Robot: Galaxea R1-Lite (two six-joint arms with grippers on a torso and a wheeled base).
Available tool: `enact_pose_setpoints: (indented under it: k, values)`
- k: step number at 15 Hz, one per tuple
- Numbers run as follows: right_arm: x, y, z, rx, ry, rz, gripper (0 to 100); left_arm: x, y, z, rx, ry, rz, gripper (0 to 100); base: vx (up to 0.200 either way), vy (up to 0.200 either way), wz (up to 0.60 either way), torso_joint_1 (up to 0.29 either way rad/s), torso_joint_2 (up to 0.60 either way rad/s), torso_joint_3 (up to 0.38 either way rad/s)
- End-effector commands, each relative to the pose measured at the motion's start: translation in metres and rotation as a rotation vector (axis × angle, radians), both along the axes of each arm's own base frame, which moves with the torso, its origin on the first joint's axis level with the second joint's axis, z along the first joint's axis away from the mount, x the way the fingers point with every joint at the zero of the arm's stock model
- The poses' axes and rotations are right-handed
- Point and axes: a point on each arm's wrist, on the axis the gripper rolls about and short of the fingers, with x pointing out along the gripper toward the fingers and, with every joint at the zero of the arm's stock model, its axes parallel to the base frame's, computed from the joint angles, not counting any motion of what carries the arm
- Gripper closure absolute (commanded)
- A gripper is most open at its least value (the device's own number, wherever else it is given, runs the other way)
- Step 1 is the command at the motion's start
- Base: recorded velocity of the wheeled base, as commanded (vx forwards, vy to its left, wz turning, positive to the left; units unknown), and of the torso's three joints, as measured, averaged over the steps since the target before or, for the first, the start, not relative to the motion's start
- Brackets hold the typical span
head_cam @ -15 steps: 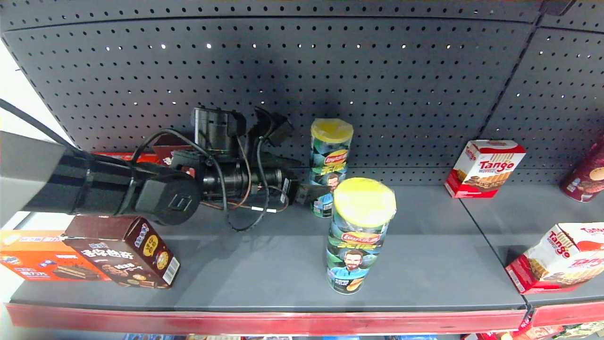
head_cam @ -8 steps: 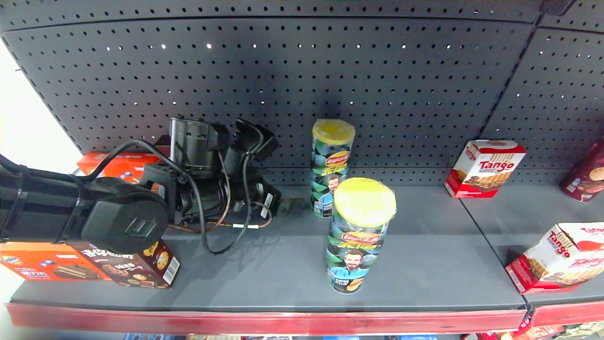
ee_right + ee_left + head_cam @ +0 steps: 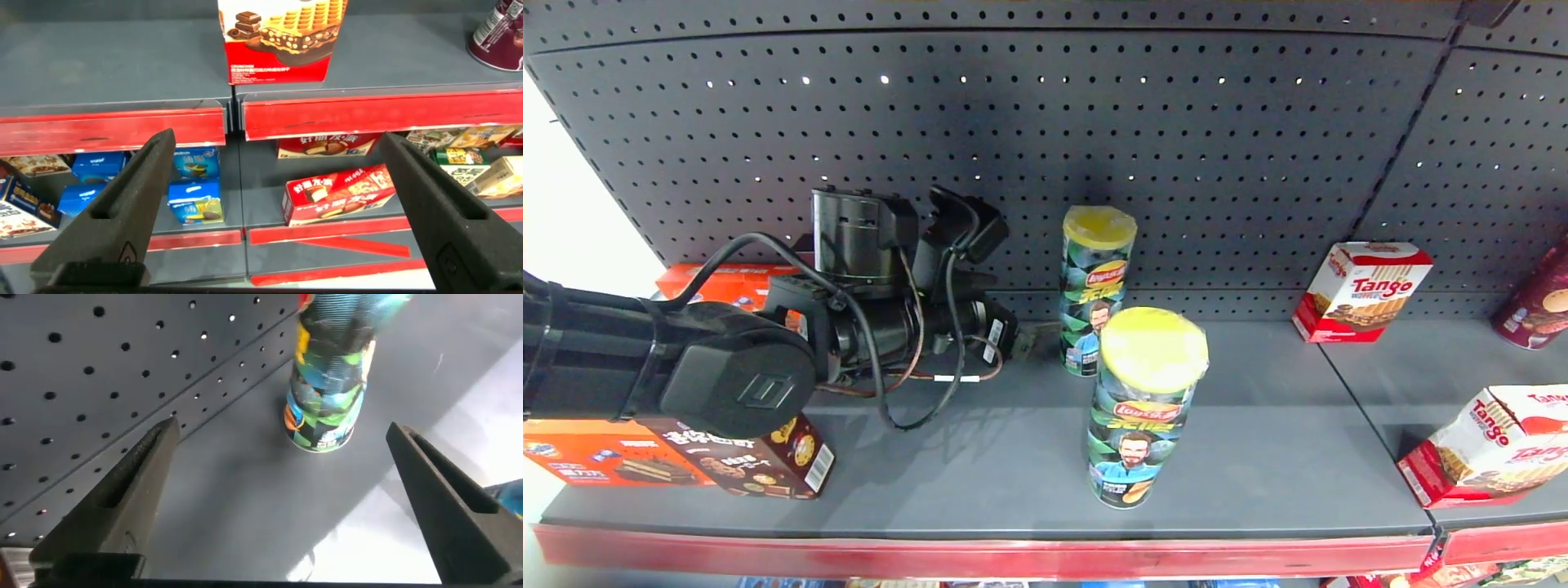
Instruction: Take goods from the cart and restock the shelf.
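**A:** Biggest first?
**B:** Grey shelf [image 3: 1013, 474] with a red front rail, grey pegboard [image 3: 1094, 122] behind it.
**A:** Next?
**B:** Left arm [image 3: 686, 359], black, lies across the shelf's left part. It sits over an orange box [image 3: 580, 457] and a brown box [image 3: 776, 461] at the front edge. A second orange box [image 3: 723, 282] lies behind the arm, at the pegboard.
**A:** Right side?
**B:** Wafer box [image 3: 1362, 290] upright at the back, tilted wafer box [image 3: 1486, 445] near the front, dark red can [image 3: 1539, 298] at the far edge.
**A:** Task goods?
**B:** Two chip cans, yellow lids, both upright. Front chip can [image 3: 1147, 408] stands mid-shelf toward the front edge. Rear chip can [image 3: 1097, 290] stands behind it, just in front of the pegboard. Can't tell the gap between them.
**A:** Left gripper?
**B:** Left gripper [image 3: 282, 431] has its fingers spread wide with nothing between them. It points at the rear chip can, near it on the robot's left, not touching.
**A:** Right one?
**B:** Right gripper [image 3: 278, 137] also has its fingers wide apart and holds nothing. It faces the lower shelves [image 3: 122, 126], red-railed and stocked with packets, with a chocolate wafer box [image 3: 282, 41] on the top one.
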Motion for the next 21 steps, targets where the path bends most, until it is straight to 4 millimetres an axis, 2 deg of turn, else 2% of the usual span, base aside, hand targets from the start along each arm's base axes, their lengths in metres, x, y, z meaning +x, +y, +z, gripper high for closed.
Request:
enact_pose_setpoints:
  k: [1, 10, 21]
  values:
    - [0.000, 0.000, 0.000, 0.000, 0.002, -0.001, 0, 0.006, -0.003, -0.002, -0.003, 0.002, 0.006, 0, 0.000, 0.000, 0.00, 0.000, 0.00, 0.000]
    - [0.000, 0.000, 0.000, 0.000, 0.002, -0.001, 0, 0.022, -0.009, -0.008, 0.001, 0.003, 0.048, 0, 0.000, 0.000, 0.00, 0.000, 0.00, 0.000]
    - [0.000, 0.000, 0.000, 0.000, 0.002, -0.001, 0, 0.028, -0.008, -0.009, -0.012, 0.009, 0.102, 0, 0.000, 0.000, 0.00, 0.000, 0.00, 0.000]
